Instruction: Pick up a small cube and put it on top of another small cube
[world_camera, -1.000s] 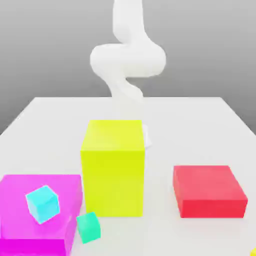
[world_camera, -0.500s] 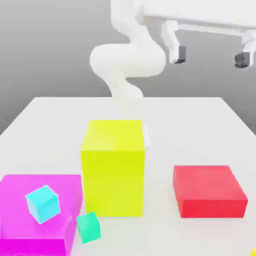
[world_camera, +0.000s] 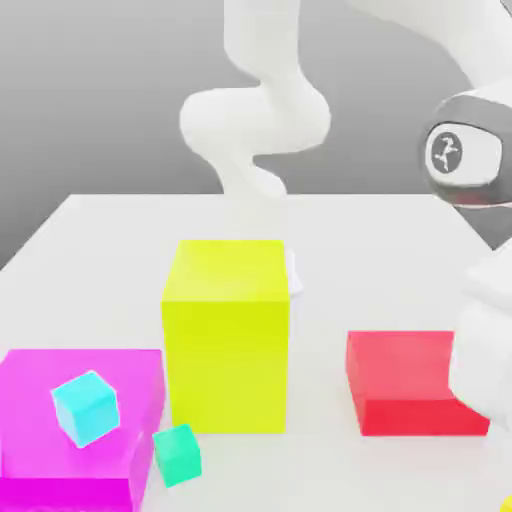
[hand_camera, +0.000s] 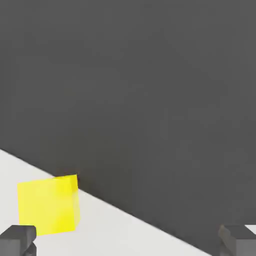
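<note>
Cube beside spread pincer fingertip

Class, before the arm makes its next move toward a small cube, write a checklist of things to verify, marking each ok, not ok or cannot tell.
1. Gripper open: ok, fingertips stand far apart.
2. Gripper empty: ok, nothing between the fingers.
3. Small yellow cube ahead of the hand: ok, lying on the table.
4. Cyan cube free on the magenta block: ok.
5. Green cube reachable: cannot tell; it sits close beside the magenta block.
</note>
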